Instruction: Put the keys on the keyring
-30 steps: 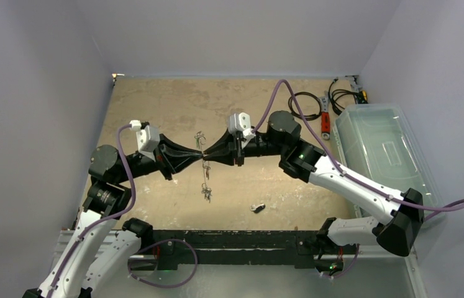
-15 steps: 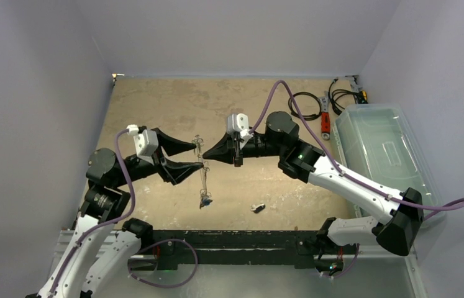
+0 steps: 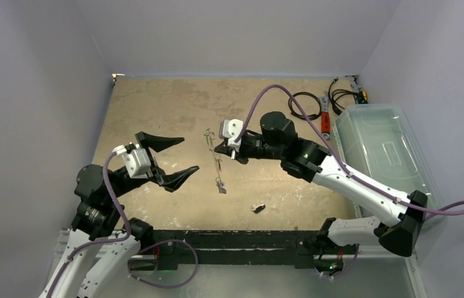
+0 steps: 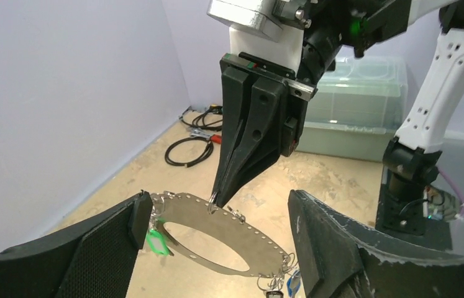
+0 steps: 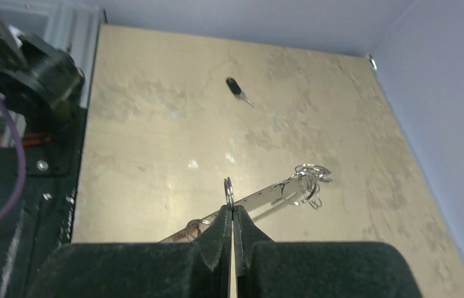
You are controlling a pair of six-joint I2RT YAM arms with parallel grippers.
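The keyring (image 3: 215,162), a thin silver hoop with a flat perforated crescent, hangs above the table from my right gripper (image 3: 217,149). That gripper is shut on one small split ring (image 5: 228,188) at the crescent's edge. In the left wrist view the keyring (image 4: 251,242) carries a green-tagged key (image 4: 158,242) at one end and blue (image 4: 291,282) and black tags at the other. My left gripper (image 3: 189,154) stands open to the left of the hoop, touching nothing. One loose black-headed key (image 3: 257,207) lies on the table near the front.
A clear plastic bin (image 3: 381,149) stands along the right wall. Black coiled cables (image 3: 304,102) and a red-handled tool (image 3: 325,121) lie at the back right. The side walls close in on both arms.
My left gripper opened, let go of the keyring and moved slightly to the left. The right gripper closed fully on a split ring, so the hoop now hangs from it alone.
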